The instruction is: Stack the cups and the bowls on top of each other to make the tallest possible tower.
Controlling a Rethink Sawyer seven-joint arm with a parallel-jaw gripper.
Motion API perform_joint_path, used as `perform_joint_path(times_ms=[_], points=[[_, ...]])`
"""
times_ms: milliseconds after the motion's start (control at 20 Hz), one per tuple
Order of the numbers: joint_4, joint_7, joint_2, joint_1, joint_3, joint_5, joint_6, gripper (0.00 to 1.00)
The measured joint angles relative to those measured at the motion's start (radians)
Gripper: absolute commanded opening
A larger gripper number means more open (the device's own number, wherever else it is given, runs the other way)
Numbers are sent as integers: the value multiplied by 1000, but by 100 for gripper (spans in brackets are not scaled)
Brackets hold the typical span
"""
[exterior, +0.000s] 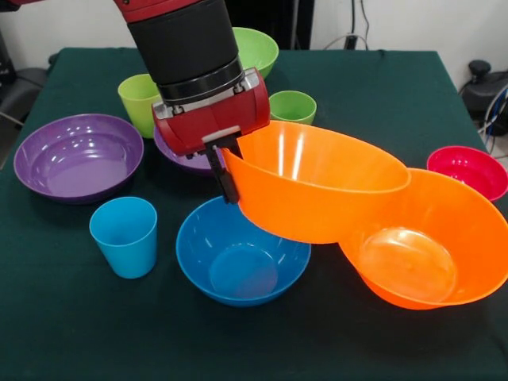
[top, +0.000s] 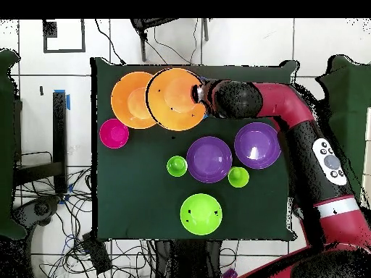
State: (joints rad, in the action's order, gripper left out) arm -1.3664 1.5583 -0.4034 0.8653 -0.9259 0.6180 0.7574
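Nearest my front camera sat the blue bowl, upright on the dark green table, with the sky blue cup standing just to one side of it. On the other side rested one big orange bowl, tilted a little, and the second orange bowl hung tipped above, its lower side overlapping the first one's rim and the blue bowl's edge. I had the gripper clamped on that raised bowl's rim, one dark finger outside the wall, the jaws closed down to the thickness of the plastic. From overhead the two orange bowls showed as overlapping circles at the table's far edge, the gripper at the held one's rim.

The small red bowl lay just beyond the resting orange bowl. One purple bowl sat well off past the blue cup, and the other purple bowl was mostly hidden behind the wrist. A yellow-green cup and a green cup stood further back, with the green bowl behind them. Nothing was properly nested as a tower; only the two orange bowls overlapped.
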Motion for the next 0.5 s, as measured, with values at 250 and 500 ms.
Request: perform_joint_path(times_ms=[250, 500], points=[[-8, 0, -3, 0, 6, 6, -31, 0], [-9, 0, -2, 0, 10, 9, -42, 0]])
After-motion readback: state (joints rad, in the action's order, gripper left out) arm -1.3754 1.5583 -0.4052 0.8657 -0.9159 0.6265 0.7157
